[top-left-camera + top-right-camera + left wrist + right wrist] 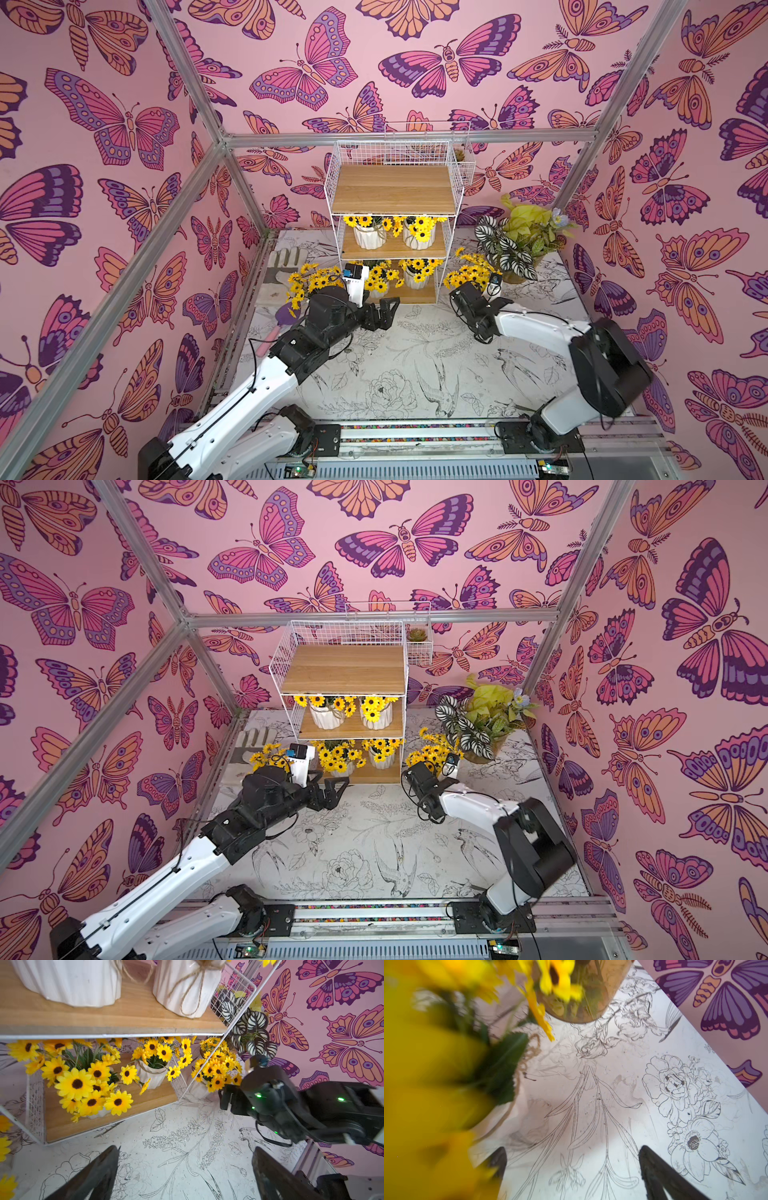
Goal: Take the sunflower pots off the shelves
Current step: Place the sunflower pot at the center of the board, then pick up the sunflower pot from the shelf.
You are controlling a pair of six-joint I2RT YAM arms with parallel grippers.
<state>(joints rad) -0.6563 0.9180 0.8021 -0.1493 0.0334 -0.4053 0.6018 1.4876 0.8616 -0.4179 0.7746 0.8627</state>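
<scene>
left tool [186,1150] and right tool [572,1154] open, empty. four sunflower pots [370,237] on shelves [392,189], two down on surface [415,361]. risk: snagging blooms of pot [471,274] beside right tool on retreat, tipping it.

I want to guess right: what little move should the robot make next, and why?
Probably the left gripper should ease forward to the nearest sunflower pot on the bottom shelf: it is open, empty and facing that pot.
</scene>
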